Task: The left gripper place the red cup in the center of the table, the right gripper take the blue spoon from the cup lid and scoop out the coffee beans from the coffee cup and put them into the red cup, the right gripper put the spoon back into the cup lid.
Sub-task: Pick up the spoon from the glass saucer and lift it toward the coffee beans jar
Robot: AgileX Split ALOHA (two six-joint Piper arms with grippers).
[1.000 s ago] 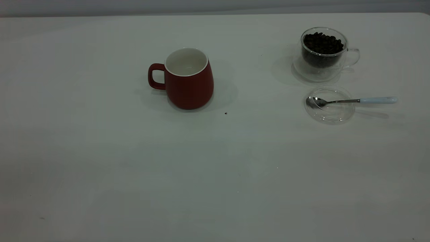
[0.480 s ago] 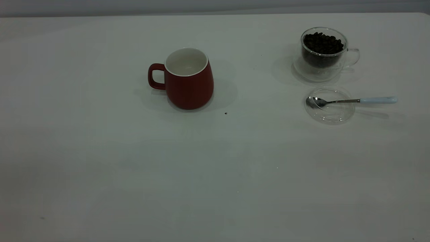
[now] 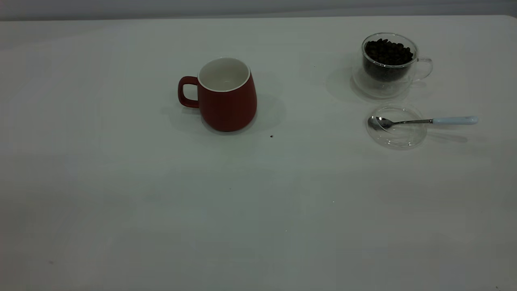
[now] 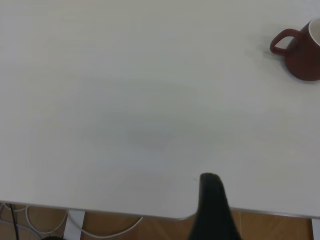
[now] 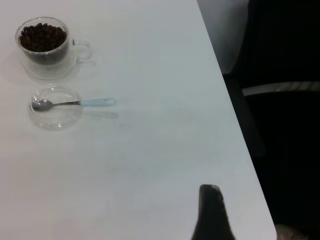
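Observation:
The red cup [image 3: 227, 97] stands upright near the table's middle, handle to the left, its white inside bare; it also shows in the left wrist view [image 4: 302, 52]. The glass coffee cup [image 3: 387, 64] full of coffee beans [image 3: 388, 51] stands at the far right. In front of it lies the clear cup lid [image 3: 396, 128], with the blue spoon [image 3: 428, 121] resting bowl-in and its handle pointing right. My left gripper [image 4: 212, 205] hovers over the table's near left edge, far from the red cup. My right gripper [image 5: 212, 210] sits by the right edge, well away from the spoon [image 5: 75, 103].
A small dark speck [image 3: 271, 136] lies just right of the red cup. The white table [image 3: 258, 210] is bare in front. Cables [image 4: 30, 220] hang below its near edge. A dark chair [image 5: 280, 90] stands beyond the right edge.

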